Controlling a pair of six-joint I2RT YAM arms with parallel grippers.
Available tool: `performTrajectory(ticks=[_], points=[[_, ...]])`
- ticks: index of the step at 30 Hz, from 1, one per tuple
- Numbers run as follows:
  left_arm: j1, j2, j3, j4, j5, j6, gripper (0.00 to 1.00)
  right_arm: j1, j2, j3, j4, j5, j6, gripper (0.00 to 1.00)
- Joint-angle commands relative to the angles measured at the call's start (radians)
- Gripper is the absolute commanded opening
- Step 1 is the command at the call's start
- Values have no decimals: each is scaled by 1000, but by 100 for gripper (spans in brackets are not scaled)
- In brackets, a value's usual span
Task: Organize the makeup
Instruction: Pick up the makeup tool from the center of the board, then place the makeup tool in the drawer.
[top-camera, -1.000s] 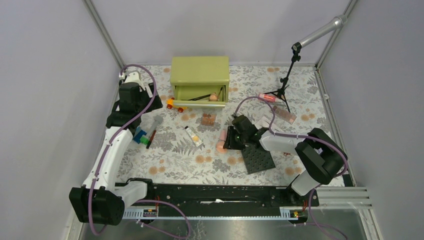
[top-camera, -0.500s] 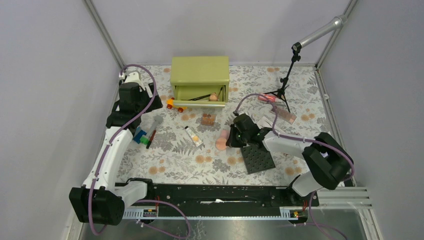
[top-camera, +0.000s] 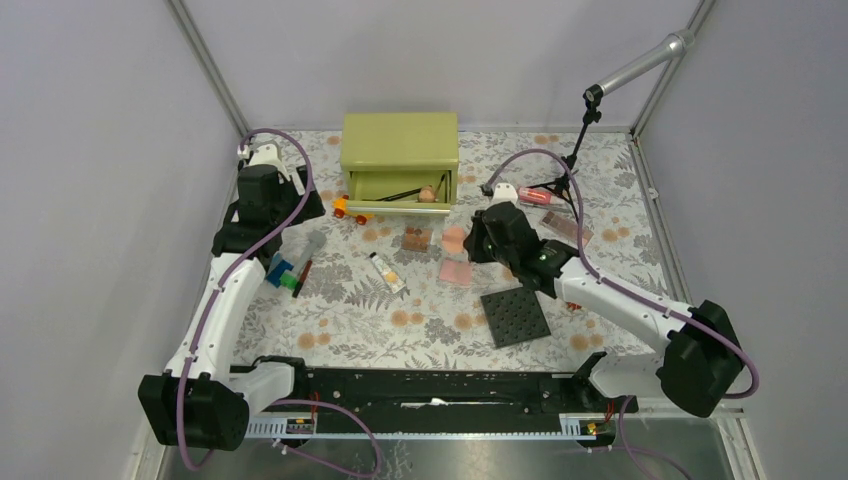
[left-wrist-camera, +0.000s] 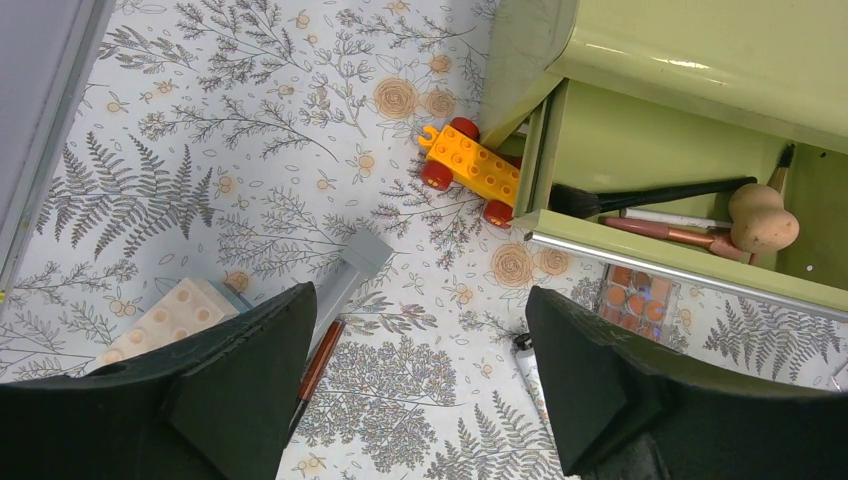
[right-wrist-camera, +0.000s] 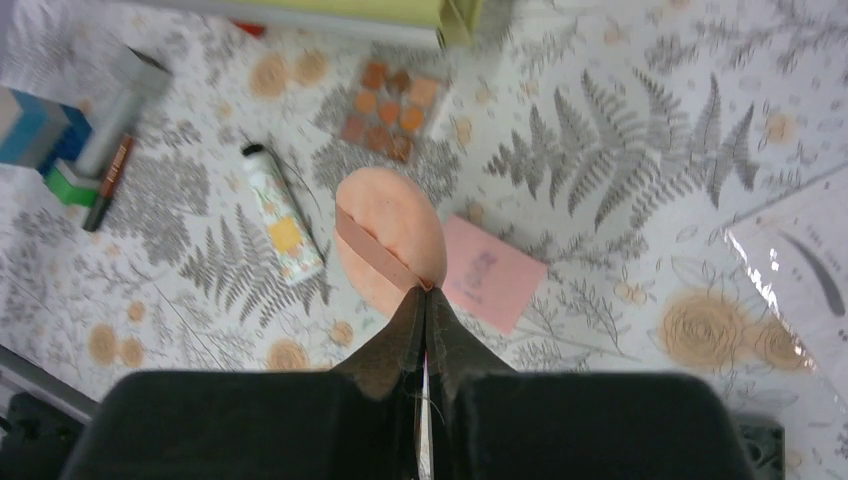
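My right gripper (right-wrist-camera: 427, 292) is shut on the edge of a peach flat round powder puff and holds it above the table; in the top view the puff (top-camera: 455, 238) hangs just beyond the pink square compact (top-camera: 456, 272). The compact (right-wrist-camera: 495, 275) lies flat in front of the puff. A cream tube with a black cap (top-camera: 386, 272) and an eyeshadow palette (top-camera: 416, 238) lie left of it. The green box's open drawer (left-wrist-camera: 640, 150) holds a brush (left-wrist-camera: 650, 195), pencils (left-wrist-camera: 680, 232) and a sponge (left-wrist-camera: 762, 218). My left gripper (left-wrist-camera: 420, 295) is open and empty, high above a red-brown pencil (left-wrist-camera: 318, 368).
The green box (top-camera: 400, 145) stands at the back. An orange toy car (top-camera: 350, 210) sits by its left corner. A grey tube (top-camera: 310, 245) and coloured blocks (top-camera: 282, 272) lie left. A dark studded plate (top-camera: 515, 317), clear packet (top-camera: 570, 230), pink-red tube (top-camera: 535, 196) and tripod stand (top-camera: 565, 185) are right.
My right gripper has lifted the puff off the table beside the studded plate and carried it back towards the green box. The pink compact now shows. The left arm has not moved.
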Motion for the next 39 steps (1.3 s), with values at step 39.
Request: performTrajectory(ticks=[39], points=[[9, -21, 1, 34, -8, -1, 86, -28, 778, 885, 98, -243, -14, 0]])
